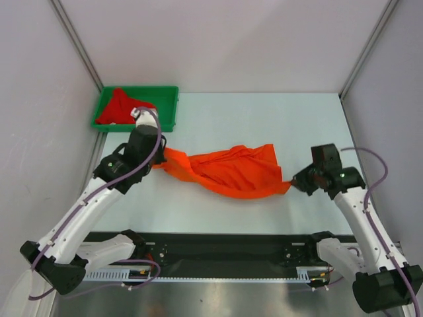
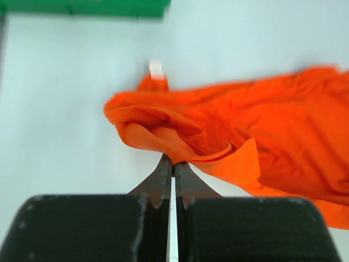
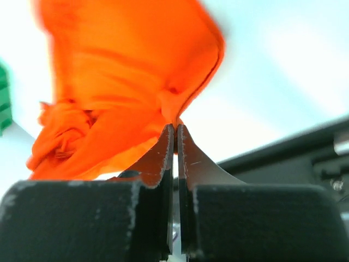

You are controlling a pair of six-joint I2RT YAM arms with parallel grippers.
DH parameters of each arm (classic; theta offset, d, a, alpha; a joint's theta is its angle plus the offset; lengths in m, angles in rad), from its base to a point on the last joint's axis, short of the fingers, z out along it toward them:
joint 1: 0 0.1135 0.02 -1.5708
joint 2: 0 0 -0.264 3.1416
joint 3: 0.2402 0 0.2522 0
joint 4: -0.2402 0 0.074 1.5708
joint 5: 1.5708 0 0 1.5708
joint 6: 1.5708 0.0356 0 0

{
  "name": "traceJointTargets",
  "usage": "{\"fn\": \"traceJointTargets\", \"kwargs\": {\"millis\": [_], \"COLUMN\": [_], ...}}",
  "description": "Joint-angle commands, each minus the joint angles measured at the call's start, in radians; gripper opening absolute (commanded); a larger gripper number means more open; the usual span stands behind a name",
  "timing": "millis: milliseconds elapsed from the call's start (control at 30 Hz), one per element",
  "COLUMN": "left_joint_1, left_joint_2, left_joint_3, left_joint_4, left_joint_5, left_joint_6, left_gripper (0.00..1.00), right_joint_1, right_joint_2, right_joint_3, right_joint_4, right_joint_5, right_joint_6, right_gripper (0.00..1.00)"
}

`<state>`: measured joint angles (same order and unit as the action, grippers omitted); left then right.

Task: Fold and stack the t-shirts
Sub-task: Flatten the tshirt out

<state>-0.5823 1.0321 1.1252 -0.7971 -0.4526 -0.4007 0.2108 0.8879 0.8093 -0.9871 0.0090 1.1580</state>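
Clamping opposite ends of the bunched orange t-shirt mid-counter are the left fingers and right fingers; the red t-shirt lies in the far-left-corner green tray.

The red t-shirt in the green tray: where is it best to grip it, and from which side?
Probably pinch the raised crumpled ridge of the red t-shirt from straight above: it lies bunched in the left part of the green tray, whose walls block a sideways approach.
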Motion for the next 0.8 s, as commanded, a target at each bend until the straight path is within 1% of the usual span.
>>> {"fn": "traceJointTargets", "kwargs": {"millis": [0, 33, 67, 100, 133, 200, 233, 300, 333, 500, 533, 600, 633, 700, 767], "left_joint_1": [-0.005, -0.005, -0.005, -0.005, -0.005, -0.005, -0.005, -0.007, -0.005, -0.007, -0.007, -0.005, -0.007, -0.004, -0.007], "left_joint_2": [-0.010, 0.000, 0.002, 0.003, 0.002, -0.012, -0.018, -0.052, -0.069, -0.209, -0.220, -0.234, -0.236, -0.239, -0.238], "left_joint_3": [0.168, 0.232, 0.264, 0.293, 0.348, 0.398, 0.439, 0.470, 0.485, 0.498, 0.524, 0.577, 0.631, 0.671, 0.708], "left_joint_4": [0.062, 0.071, 0.090, 0.102, 0.136, 0.173, 0.209, 0.252, 0.307, 0.481, 0.513, 0.515, 0.509, 0.504, 0.504], "left_joint_5": [-0.119, -0.129, -0.136, -0.139, -0.138, -0.124, -0.100, -0.066, -0.014, 0.110, 0.130, 0.196, 0.221, 0.271, 0.288], "left_joint_6": [0.097, 0.108, 0.120, 0.141, 0.149, 0.161, 0.164, 0.181, 0.189, 0.232, 0.235, 0.238, 0.238, 0.230, 0.223], "left_gripper": [0.00, 0.00, 0.00, 0.00, 0.00, 0.00, 0.00, 0.00, 0.00, 0.00, 0.00, 0.00, 0.00, 0.00, 0.00], "right_joint_1": [-0.040, -0.045, -0.047, -0.056, -0.060, -0.070, -0.073, -0.074, -0.074, -0.074, -0.074, -0.074, -0.074, -0.074, -0.074], "right_joint_2": [0.058, 0.069, 0.080, 0.085, 0.091, 0.102, 0.103, 0.094, 0.085, -0.027, -0.047, -0.087, -0.119, -0.132, -0.116], "right_joint_3": [0.226, 0.270, 0.310, 0.405, 0.450, 0.551, 0.641, 0.714, 0.781, 0.909, 0.928, 0.985, 1.010, 1.089, 1.143], "right_joint_4": [0.016, 0.016, 0.013, 0.002, -0.005, -0.028, -0.035, -0.032, -0.027, 0.053, 0.064, 0.097, 0.097, 0.067, 0.027], "right_joint_5": [0.062, 0.068, 0.074, 0.092, 0.100, 0.118, 0.121, 0.115, 0.111, 0.086, 0.082, 0.057, 0.068, 0.115, 0.141], "right_joint_6": [-0.299, -0.331, -0.357, -0.415, -0.440, -0.496, -0.515, -0.561, -0.576, -0.661, -0.673, -0.704, -0.704, -0.707, -0.715], "right_gripper": [0.00, 0.00, 0.00, 0.00, 0.00, 0.00, 0.00, 0.00, 0.00, 0.00, 0.00, 0.00, 0.00, 0.00, 0.00]}}
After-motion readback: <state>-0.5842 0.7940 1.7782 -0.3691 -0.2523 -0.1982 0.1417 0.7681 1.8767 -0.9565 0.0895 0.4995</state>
